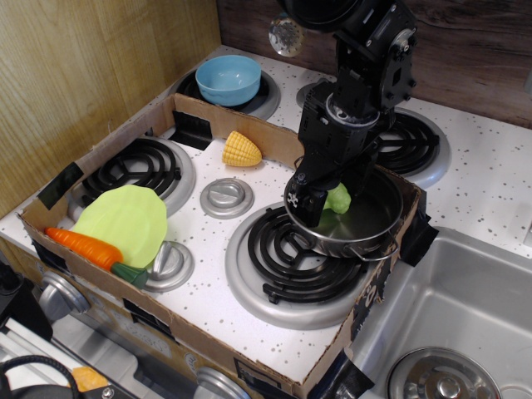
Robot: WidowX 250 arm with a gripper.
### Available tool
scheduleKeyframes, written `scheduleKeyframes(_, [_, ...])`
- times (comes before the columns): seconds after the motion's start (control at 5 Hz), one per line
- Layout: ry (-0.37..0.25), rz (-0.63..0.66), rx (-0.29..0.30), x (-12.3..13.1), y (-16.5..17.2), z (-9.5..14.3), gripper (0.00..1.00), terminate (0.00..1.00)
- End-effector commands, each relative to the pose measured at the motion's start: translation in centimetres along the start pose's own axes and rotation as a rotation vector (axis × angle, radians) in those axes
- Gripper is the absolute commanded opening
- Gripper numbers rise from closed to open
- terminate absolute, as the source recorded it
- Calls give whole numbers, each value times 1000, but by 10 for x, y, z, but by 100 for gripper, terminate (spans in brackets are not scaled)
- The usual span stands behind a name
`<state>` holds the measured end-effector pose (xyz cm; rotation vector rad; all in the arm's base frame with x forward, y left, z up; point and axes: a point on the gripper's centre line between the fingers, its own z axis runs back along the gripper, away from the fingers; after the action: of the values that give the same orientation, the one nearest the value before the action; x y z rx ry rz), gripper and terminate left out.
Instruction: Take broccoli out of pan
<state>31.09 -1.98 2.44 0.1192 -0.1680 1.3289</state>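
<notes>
Broccoli (pixel 338 199) inside pan (pixel 374 237), toward far side, not lifted out. Gripper (pixel 320 202) lowered into pan, open beside floret, though fingers largely hidden by wrist. Grasp not yet made; lifting clear and setting down outside left.

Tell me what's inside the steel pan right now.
The pan holds the green broccoli, with the gripper reaching down onto it. The gripper covers part of the broccoli and the pan floor beneath it.
</notes>
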Motion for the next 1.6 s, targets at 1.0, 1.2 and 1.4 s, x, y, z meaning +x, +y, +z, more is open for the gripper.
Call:
scheduleKeyframes(1.0, [25, 102, -67, 13, 2, 19, 0, 0])
scheduleKeyframes(1.2, [17, 112, -86, 13, -2, 40, 0, 0])
scheduleKeyframes(1.4, [140, 173, -77, 17, -5, 66, 0, 0])
